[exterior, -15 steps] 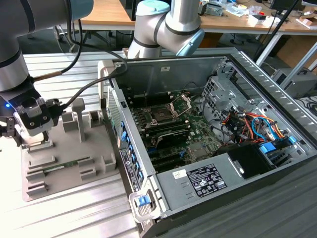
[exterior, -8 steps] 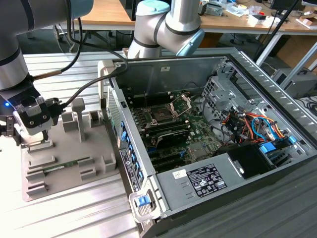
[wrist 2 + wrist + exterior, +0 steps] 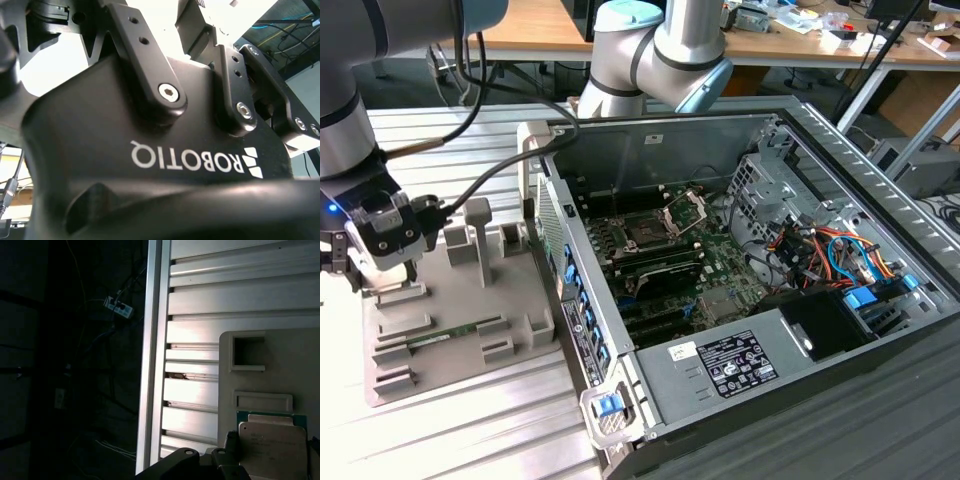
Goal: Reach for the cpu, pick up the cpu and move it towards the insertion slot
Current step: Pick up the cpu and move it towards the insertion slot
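Observation:
The cpu (image 3: 272,447) is a flat silvery square with a thin green rim, held over the grey holder plate (image 3: 295,365) in the first wrist view. In the exterior view my gripper (image 3: 375,285) hangs just above that plate (image 3: 460,340) at the exterior view's left. It is half open, fingers pointing down and the cpu between them. The insertion slot (image 3: 646,233) is the square socket on the motherboard inside the open computer case, with its silver frame (image 3: 685,210) hinged up. The second wrist view looks along the gripper's black body (image 3: 150,150).
A green memory stick (image 3: 450,333) lies on the holder plate beside upright grey posts (image 3: 478,225). The case wall (image 3: 570,290) stands between plate and motherboard. Cables (image 3: 825,250) and a drive cage (image 3: 760,185) crowd the case at the exterior view's right. A second arm (image 3: 660,50) stands behind.

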